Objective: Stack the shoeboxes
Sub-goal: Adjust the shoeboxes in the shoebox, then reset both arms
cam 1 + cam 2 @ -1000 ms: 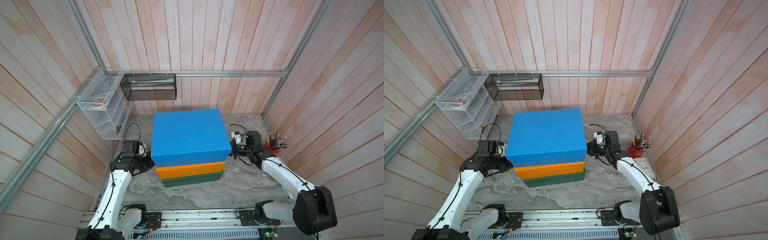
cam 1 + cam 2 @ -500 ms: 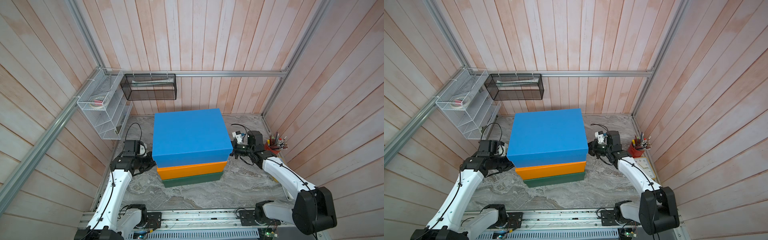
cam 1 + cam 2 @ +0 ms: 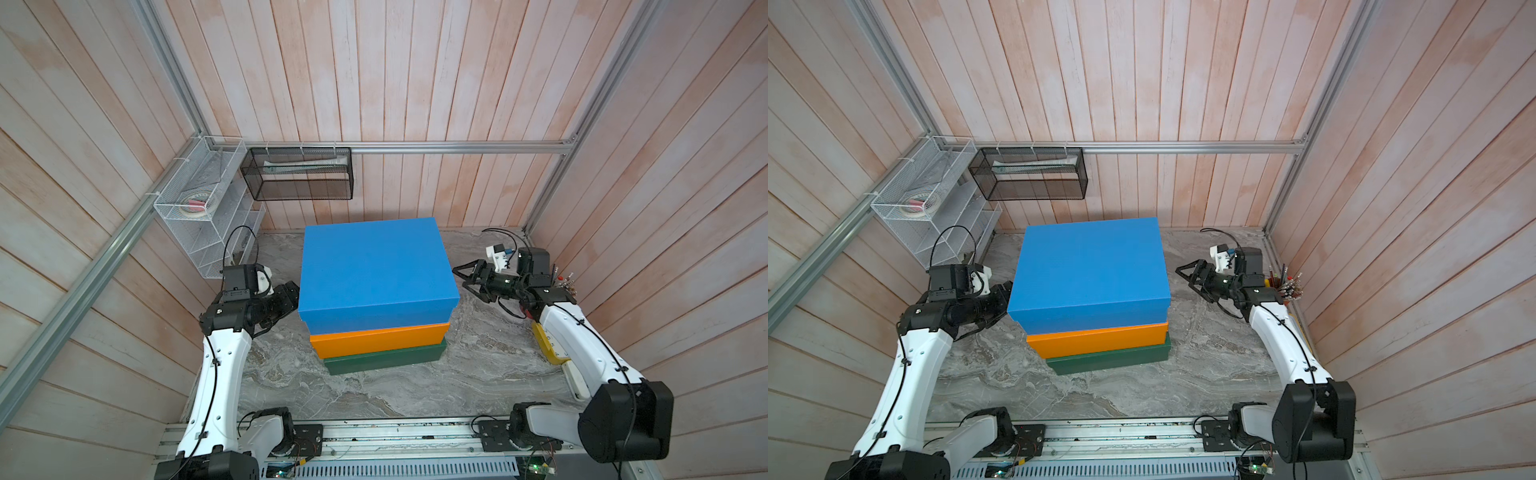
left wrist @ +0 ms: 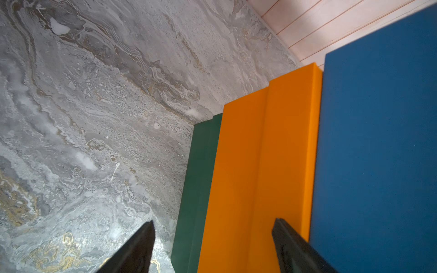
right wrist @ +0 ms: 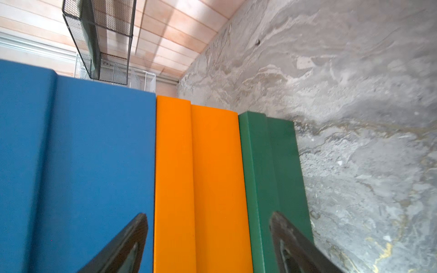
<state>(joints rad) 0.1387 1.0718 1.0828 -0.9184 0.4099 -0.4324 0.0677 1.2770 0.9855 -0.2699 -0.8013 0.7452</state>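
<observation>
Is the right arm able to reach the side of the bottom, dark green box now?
Probably yes. The right gripper stands open, apart from the stack, facing it over bare table. The dark green box shows its side uncovered; only its top is covered, by the orange box.

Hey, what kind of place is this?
Probably a mock closet set up as a robot test cell: plank walls, a white wire rack and black mesh basket hung on aluminium framing, stacked shoeboxes.
</observation>
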